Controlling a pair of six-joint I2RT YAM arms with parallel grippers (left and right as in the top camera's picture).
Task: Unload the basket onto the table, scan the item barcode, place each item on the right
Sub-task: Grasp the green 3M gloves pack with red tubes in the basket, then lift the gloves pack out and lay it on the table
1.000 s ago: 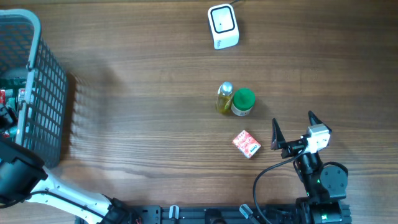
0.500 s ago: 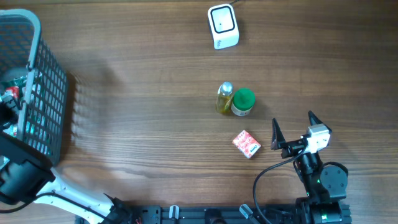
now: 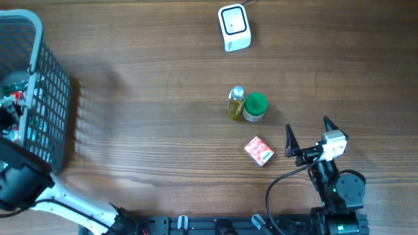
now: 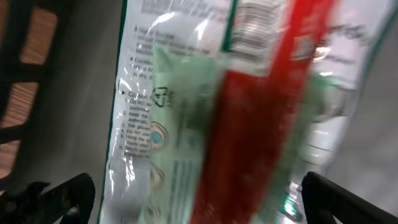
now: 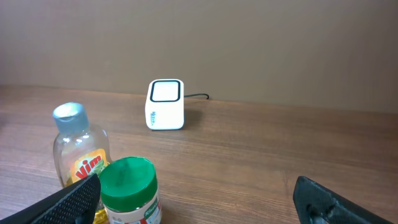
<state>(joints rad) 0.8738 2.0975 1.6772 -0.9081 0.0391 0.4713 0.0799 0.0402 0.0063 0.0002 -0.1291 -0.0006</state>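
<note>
Between basket [image 3: 55, 85] and scanner [image 3: 234, 27], wide tabletop [image 3: 144, 65]

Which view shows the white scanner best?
The right wrist view: the scanner stands large and unobstructed, front and top visible. Overhead shows it small, from above. The left wrist view misses it.

The right arm [image 3: 339, 189] is black with round joints. It has a white block [image 3: 333, 145] by its pointed black jaws and a looping black cable [image 3: 270, 189]. The left arm [image 3: 78, 205] is white with black joints.
</note>
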